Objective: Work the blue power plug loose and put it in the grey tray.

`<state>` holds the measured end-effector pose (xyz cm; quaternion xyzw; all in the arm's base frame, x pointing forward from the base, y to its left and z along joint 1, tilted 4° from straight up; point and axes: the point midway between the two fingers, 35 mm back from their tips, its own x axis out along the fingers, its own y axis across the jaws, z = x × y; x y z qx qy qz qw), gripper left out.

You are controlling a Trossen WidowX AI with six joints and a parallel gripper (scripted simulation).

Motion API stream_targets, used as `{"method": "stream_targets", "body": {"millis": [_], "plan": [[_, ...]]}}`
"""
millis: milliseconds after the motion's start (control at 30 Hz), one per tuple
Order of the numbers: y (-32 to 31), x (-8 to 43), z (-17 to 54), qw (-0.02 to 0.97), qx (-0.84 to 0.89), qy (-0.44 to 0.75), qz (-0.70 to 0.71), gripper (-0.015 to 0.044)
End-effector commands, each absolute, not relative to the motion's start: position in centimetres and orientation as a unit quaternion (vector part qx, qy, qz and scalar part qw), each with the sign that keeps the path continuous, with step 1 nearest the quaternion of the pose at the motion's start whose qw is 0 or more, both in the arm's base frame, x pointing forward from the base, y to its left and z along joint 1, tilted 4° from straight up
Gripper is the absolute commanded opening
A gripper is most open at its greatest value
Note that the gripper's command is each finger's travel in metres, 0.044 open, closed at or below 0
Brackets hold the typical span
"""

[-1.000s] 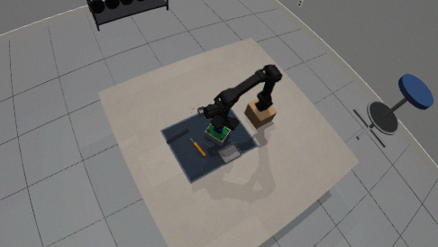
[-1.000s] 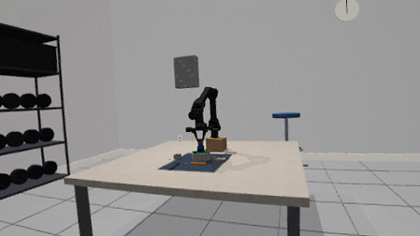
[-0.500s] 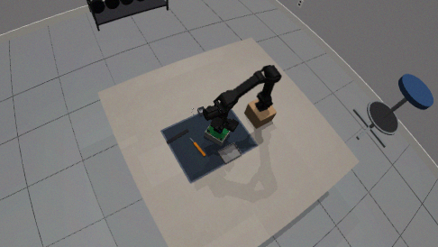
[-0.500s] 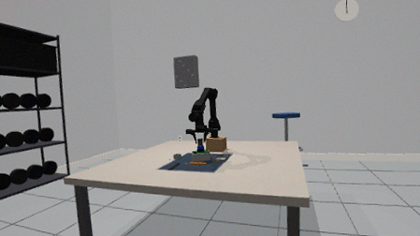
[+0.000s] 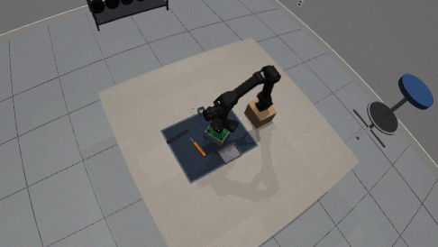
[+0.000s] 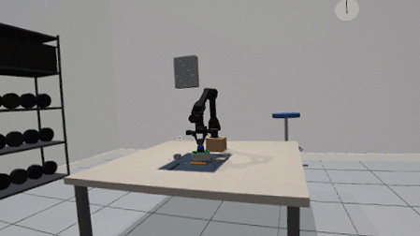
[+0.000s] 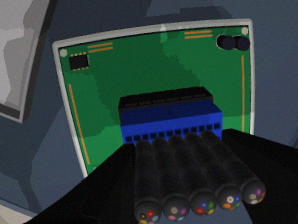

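Table [image 5: 135, 95] [image 6: 261, 179]: pale top, broad. Black arm [image 5: 243, 87] [image 6: 212, 109] bent high over it, reaching down to the work. Dark blue mat [image 5: 180, 158] [image 6: 214, 168] [image 7: 280, 60] lies flat on the table. Wooden block [image 5: 260, 116] [image 6: 216, 145] off the mat, at the arm's foot.

Circuit board [image 5: 220, 135] [image 6: 194, 152] [image 7: 140, 55]: green, in a pale-edged housing, on the mat directly under the tool. Grey tray [image 5: 234, 159] [image 6: 221, 158] [image 7: 35, 65] near the board, apart from it; no plug seen inside.

Gripper [image 5: 217, 129] [image 6: 200, 146] [image 7: 178, 147] pointing down over the board, fingers clamped on the plug, one on each side.

Orange-handled tool [image 5: 199, 149] [image 6: 198, 163] lies on the mat, near the board. Dark strip [image 5: 177, 136] [image 6: 172, 166] farther out, by the mat's edge.

Blue power plug [image 6: 200, 148] [image 7: 171, 124]: between the fingertips, above the board. Wrist view puts it up against the black socket [image 7: 165, 97]; how deeply seated, cannot tell. A row of black cables [image 7: 185, 170] runs from the plug toward the wrist camera, between the two fingers, ends dotted with colour.
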<state>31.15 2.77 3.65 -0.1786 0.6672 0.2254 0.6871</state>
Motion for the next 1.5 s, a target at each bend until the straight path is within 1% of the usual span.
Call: {"method": "stream_targets", "body": {"millis": [0, 400, 667, 1067, 1467], "plan": [[2.9, 31.1, 3.6, 0.687, -0.176, 0.668, 0.226, 0.0], [2.8, 31.1, 4.5, 0.688, -0.177, 0.667, 0.225, 0.0], [3.4, 30.7, 5.2, 0.697, -0.205, 0.659, 0.195, 0.0], [1.7, 31.8, 5.2, 0.67, -0.13, 0.678, 0.272, 0.0], [3.6, 30.5, 5.6, 0.7, -0.218, 0.655, 0.182, 0.0]]}}
